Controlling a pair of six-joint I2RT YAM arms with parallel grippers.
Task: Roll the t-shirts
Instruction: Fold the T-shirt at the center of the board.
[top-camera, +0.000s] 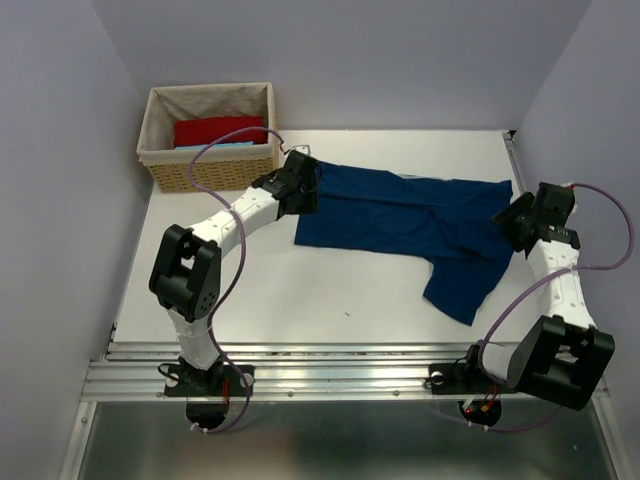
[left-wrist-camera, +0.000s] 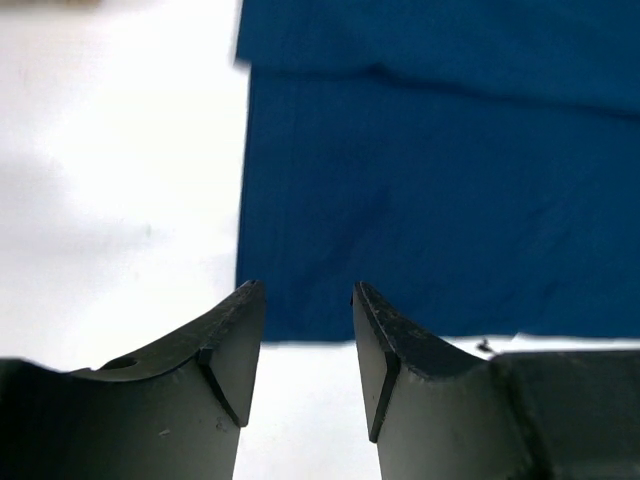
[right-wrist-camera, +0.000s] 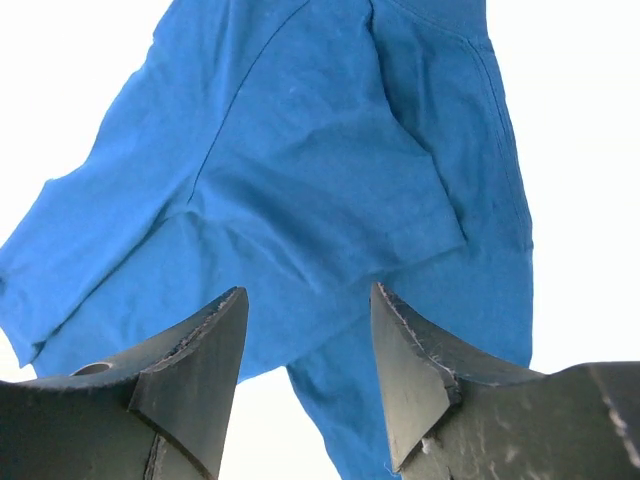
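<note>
The right gripper (right-wrist-camera: 308, 292) and left gripper (left-wrist-camera: 308, 290) are each partly open and empty, poised at opposite ends of the navy shirt (top-camera: 400, 215), which is spread across the table (top-camera: 300, 290). At the far left, a basket (top-camera: 165, 175) holds a red cloth (top-camera: 215, 128) and a light-blue cloth (top-camera: 235, 143).

Robot lab test booth, plain pale walls (top-camera: 70, 120) closing in a white table (top-camera: 300, 300), two robot arms (top-camera: 240, 215) bolted to a metal rail (top-camera: 340, 375)
</note>
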